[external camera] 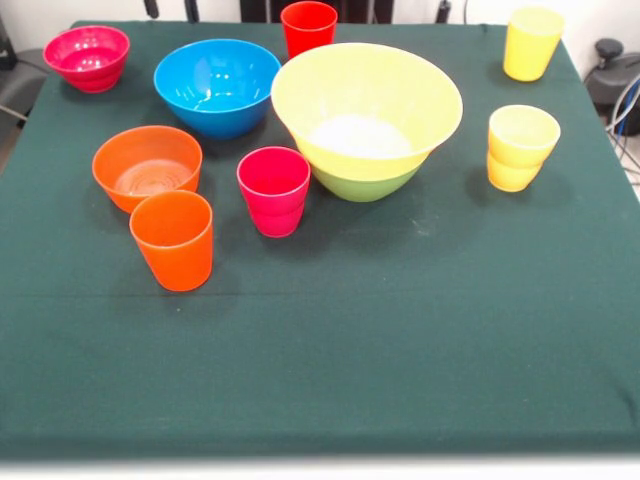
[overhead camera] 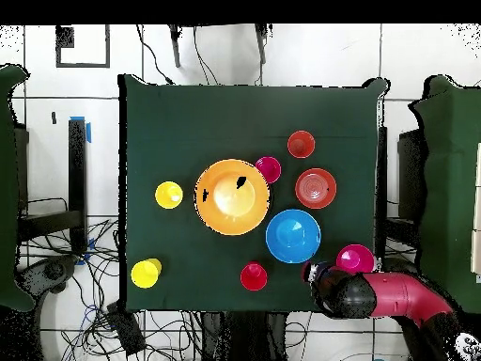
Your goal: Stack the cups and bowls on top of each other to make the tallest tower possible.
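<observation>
The very large yellow bowl [external camera: 366,105] sits nested in the green bowl [external camera: 365,186] at mid table; together they form the tower, also seen in the overhead view [overhead camera: 232,196]. Standing apart are the blue bowl [external camera: 217,85], orange bowl [external camera: 147,165], magenta bowl [external camera: 87,57], orange cup [external camera: 173,240], magenta cup [external camera: 274,190], red cup [external camera: 308,27] and two yellow cups [external camera: 531,42] [external camera: 520,147]. The gripper [overhead camera: 317,275] shows in the overhead view, at the table's robot-side edge, between the red cup [overhead camera: 254,276] and the magenta bowl [overhead camera: 355,258].
The table has a dark green cloth [external camera: 400,330]. The red arm [overhead camera: 399,296] reaches in from the bottom right of the overhead view. Cables and chair legs lie around the table on the floor.
</observation>
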You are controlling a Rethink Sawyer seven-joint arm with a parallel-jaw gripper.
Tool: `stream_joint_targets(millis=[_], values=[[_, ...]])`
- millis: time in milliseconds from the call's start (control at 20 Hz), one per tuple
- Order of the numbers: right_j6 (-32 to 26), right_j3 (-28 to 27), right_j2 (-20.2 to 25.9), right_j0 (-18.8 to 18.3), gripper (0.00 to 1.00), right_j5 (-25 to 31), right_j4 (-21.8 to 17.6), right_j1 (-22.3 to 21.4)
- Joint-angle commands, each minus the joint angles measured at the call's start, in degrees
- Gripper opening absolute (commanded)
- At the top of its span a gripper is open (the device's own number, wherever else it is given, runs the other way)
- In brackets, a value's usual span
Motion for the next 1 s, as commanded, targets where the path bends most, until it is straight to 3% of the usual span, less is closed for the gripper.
stream_joint_targets(millis=[50, 1000], values=[[-4.5, -1.4, 2.8, 2.4, 1.00, -0.9, -2.0, 3.5], [-1.4, -6.3, -0.2, 5.7, 1.00, -4.3, -5.9, 9.7]])
